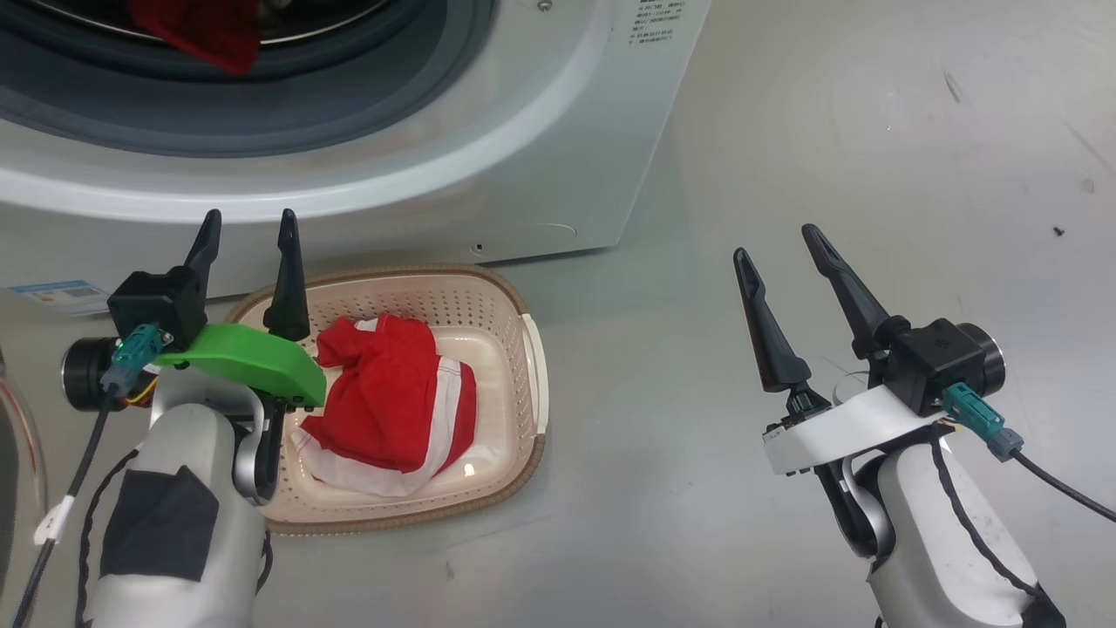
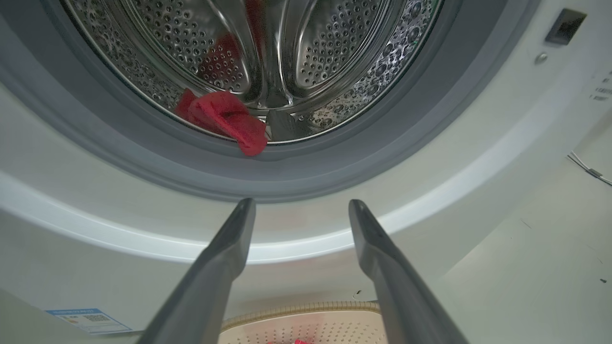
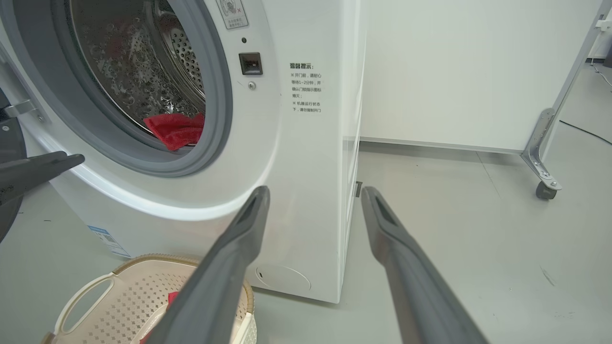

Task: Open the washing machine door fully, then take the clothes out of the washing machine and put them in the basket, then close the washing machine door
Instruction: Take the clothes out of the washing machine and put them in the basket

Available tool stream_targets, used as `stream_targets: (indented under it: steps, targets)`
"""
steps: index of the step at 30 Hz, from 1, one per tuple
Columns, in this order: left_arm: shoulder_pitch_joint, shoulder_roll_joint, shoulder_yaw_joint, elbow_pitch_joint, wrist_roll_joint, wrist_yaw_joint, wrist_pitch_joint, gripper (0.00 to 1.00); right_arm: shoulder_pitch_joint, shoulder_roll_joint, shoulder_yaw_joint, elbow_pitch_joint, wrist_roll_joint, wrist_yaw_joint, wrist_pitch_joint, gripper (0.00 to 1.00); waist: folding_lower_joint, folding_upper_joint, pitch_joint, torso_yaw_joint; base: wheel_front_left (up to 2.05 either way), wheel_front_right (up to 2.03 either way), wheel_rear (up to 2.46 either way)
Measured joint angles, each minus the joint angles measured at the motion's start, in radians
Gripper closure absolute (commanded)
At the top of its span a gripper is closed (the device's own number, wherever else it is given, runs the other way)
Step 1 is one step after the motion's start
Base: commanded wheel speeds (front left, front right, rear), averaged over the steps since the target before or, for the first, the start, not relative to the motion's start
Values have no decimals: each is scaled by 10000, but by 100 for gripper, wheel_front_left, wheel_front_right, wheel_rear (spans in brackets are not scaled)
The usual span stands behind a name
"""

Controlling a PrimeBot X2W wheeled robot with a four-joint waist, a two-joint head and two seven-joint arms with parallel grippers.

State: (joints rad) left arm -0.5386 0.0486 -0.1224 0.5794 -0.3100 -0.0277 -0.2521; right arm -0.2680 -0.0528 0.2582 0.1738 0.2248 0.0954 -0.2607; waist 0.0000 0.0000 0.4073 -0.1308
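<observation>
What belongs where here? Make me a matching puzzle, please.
Things: 1 red-and-white fabric garment; 2 plain red cloth; 3 cream perforated plastic basket; 4 small blue paper label.
Places: A on the grey floor before the white front-loading washing machine; B inside the basket; C at the steel drum's lower lip; D low on the machine's front.
Pairs: 1-B, 2-C, 3-A, 4-D.

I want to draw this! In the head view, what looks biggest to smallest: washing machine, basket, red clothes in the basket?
1. washing machine: largest, though the frame cuts it off
2. basket
3. red clothes: smallest, lying inside the basket
</observation>
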Motion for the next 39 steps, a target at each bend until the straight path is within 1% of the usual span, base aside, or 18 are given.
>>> stream_targets:
  steps: [1,11,18,22,29,39]
  targets:
    - [0,0,0,0,0,0,0,0,0,0,0,0,0,0,0,0,0,0,0,0,0,0,0]
    - [1022,0,92,-1555,441,61,-2,0,323,-2,-221,2,-63,0,0,0,0,0,-1128,376,0,0,0]
    - [2143,0,176,-2433,556,353,-2,0,823,0,-301,10,-63,-2,0,0,0,0,-1812,515,0,0,0]
    - [2889,-2,144,-2688,564,491,-2,0,1111,4,-405,12,-63,-10,0,0,0,0,-2144,580,0,0,0]
    - [4022,0,-59,-3026,564,502,-2,0,1706,19,-514,173,-63,-13,0,0,0,0,-2729,723,0,0,0]
    - [5407,2,-163,-3496,554,650,4,0,2383,40,-418,222,-63,-23,2,0,0,0,-3487,816,0,0,0]
